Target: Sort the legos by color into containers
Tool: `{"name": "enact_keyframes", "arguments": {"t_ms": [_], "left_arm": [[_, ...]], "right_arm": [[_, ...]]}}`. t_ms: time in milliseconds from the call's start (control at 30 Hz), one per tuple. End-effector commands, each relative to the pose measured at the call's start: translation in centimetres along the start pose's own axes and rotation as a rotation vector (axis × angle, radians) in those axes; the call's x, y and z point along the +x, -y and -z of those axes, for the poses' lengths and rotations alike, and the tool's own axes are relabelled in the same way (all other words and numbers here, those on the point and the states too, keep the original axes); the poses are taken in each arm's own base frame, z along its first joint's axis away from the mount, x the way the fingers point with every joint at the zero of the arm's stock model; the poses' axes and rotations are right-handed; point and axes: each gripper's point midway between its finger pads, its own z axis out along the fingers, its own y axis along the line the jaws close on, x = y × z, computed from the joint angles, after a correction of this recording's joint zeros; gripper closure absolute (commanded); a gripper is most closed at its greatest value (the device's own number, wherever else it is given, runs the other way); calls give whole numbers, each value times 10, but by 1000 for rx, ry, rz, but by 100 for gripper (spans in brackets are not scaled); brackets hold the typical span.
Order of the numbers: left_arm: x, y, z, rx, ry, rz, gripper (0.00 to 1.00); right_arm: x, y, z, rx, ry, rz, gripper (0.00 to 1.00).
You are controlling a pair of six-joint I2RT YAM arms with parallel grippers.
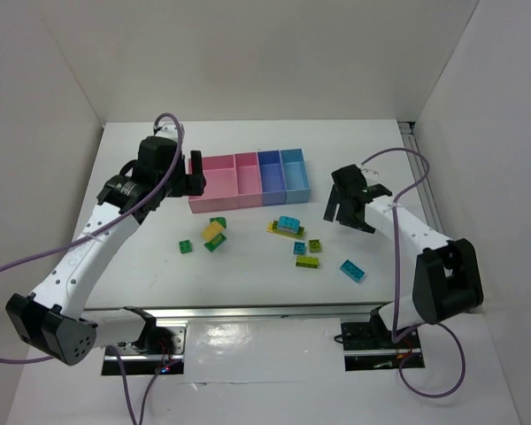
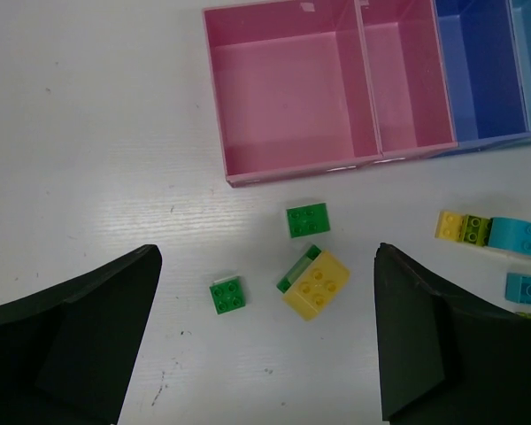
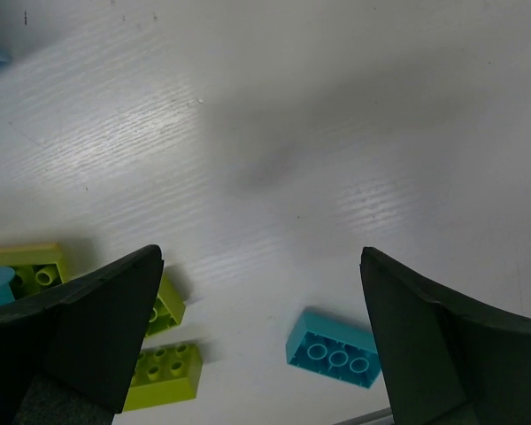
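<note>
left gripper wide open, holding nothing, above a yellow brick just short of the pink bins.
the brick sits between the fingers, nearer the right one, turned diagonally, with green bricks close by. right gripper also open and empty, near a cyan brick.

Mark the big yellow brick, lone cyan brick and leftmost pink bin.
big yellow brick [image 2: 319, 283]: left wrist view, studded top
lone cyan brick [image 3: 334, 351]: right wrist view, top
leftmost pink bin [image 2: 283, 106]: left wrist view, floor
</note>
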Motion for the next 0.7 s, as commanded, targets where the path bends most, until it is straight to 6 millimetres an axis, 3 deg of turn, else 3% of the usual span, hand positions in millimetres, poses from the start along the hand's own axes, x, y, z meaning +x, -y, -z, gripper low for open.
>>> {"name": "enact_keyframes", "arguments": {"t_ms": [0,100,200,367,533,567,667], "left_arm": [[-15,6,9,38,46,0,1],[-14,15,8,89,32,-12,1],[-11,24,2,123,5,-17,1],[4,25,-11,107,-55,5,1],[17,22,-26,72,-115,-10,1],[20,23,-30,68,-128,-13,1],[28,30,-37,101,-165,-27,1]], "right_arm": [[-25,-5,18,-47,125,-79,0],[-21,-1,20,-48,127,-80,0],[-4,2,15,-45,96,-50,0],[13,0,17,-88,81,-36,0],[48,2,16,-91,-19,-31,0],[56,-5,16,-126,-43,-32,0],[65,-9,15,-160,-68,-50,0]]}}
